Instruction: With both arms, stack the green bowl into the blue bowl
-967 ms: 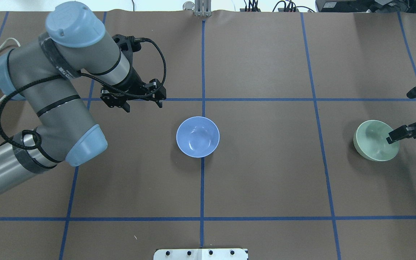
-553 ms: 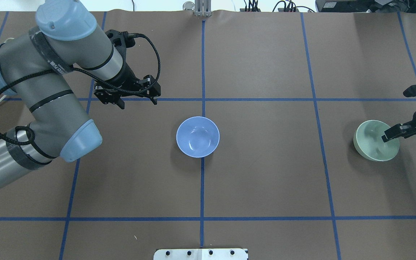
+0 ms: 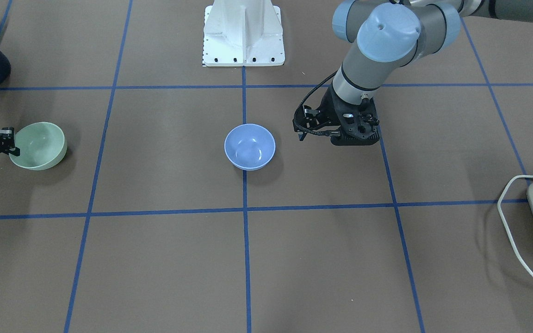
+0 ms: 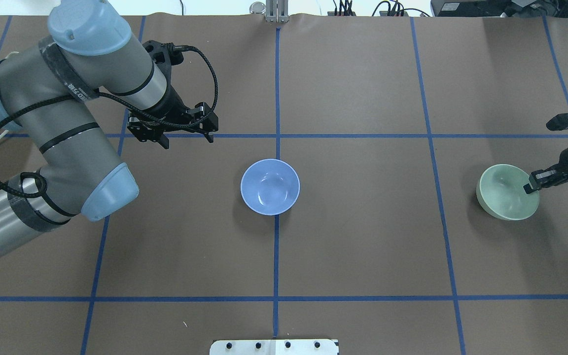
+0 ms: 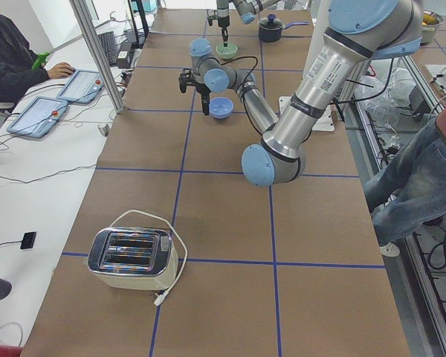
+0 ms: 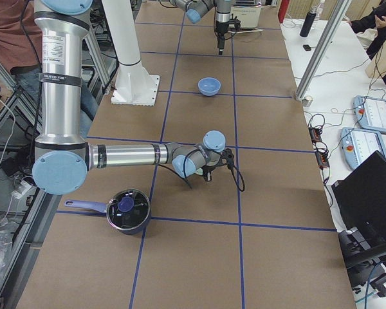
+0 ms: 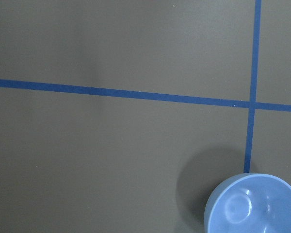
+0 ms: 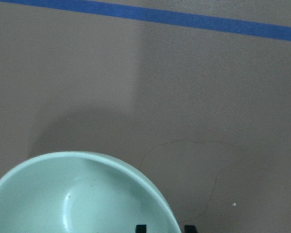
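Observation:
The blue bowl (image 4: pixel 270 187) stands upright at the table's middle; it also shows in the front view (image 3: pixel 250 146) and at the lower right of the left wrist view (image 7: pixel 254 204). My left gripper (image 4: pixel 187 140) is open and empty, hanging behind and to the left of it, apart from it. The green bowl (image 4: pixel 507 192) is at the far right, slightly tilted; it also shows in the front view (image 3: pixel 38 145). My right gripper (image 4: pixel 530 187) is shut on its right rim. In the right wrist view the two fingertips straddle the rim of the green bowl (image 8: pixel 82 194).
A beige toaster (image 5: pixel 131 258) with a white cord sits at the table's left end. A dark pot (image 6: pixel 127 209) stands at the right end near the right arm's base. The white pedestal (image 3: pixel 243 32) is at the near edge. Operators sit beside the table.
My left arm has hardly moved, staying away from the blue bowl. My right gripper has closed in on the green bowl's rim, and the bowl has shifted slightly left.

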Robot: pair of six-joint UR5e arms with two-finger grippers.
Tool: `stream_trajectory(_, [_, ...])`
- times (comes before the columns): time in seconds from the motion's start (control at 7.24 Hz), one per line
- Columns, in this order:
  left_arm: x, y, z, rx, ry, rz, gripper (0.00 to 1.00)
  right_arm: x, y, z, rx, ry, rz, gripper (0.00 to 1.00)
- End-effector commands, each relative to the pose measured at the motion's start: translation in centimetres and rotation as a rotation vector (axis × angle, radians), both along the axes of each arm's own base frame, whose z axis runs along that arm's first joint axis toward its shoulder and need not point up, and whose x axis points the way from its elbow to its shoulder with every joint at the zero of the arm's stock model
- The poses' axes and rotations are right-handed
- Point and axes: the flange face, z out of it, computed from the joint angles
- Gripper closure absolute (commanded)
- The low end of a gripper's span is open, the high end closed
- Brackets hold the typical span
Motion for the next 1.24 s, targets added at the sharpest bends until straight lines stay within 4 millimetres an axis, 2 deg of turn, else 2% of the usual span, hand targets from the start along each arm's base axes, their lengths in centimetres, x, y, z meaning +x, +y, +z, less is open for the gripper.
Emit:
stream_trajectory(0.0, [0.0, 0.0, 0.1, -0.001, -0.002, -0.001, 0.03, 0.1, 0.2, -0.2, 0.01, -0.011, 0.001, 1.0])
stream_trajectory(0.14, [-0.8, 0.5, 1.1, 0.025, -0.005, 0.022, 0.03, -0.1, -0.1, -1.3, 0.024, -0.024, 0.0, 1.0])
stream_trajectory(0.28, [-3.8, 0.3, 2.7, 0.084, -0.014, 0.034, 0.03, -0.2, -0.5, -3.1, 0.001, -0.033, 0.036, 1.0])
stream_trajectory(0.41, [-6.6, 0.4, 5.4, 0.111, -0.031, 0.052, 0.03, -0.1, -1.3, -5.7, -0.06, -0.055, 0.104, 1.0])
stream_trajectory(0.69, [-11.0, -0.3, 9.7, 0.135, -0.045, 0.096, 0.03, -0.5, -2.3, -8.6, -0.068, -0.057, 0.138, 1.0])
stream_trajectory(0.83, [-13.3, 0.1, 12.0, 0.164, -0.064, 0.114, 0.03, -1.8, -4.4, -12.0, -0.086, -0.064, 0.152, 1.0])
stream_trajectory(0.97, [-15.2, 1.3, 14.5, 0.188, -0.083, 0.14, 0.03, -3.4, -7.0, -17.5, -0.111, -0.062, 0.169, 1.0])
stream_trajectory(1.11, [-17.1, 2.4, 16.5, 0.199, -0.095, 0.147, 0.03, -6.1, -7.2, -23.7, -0.144, -0.069, 0.169, 1.0])
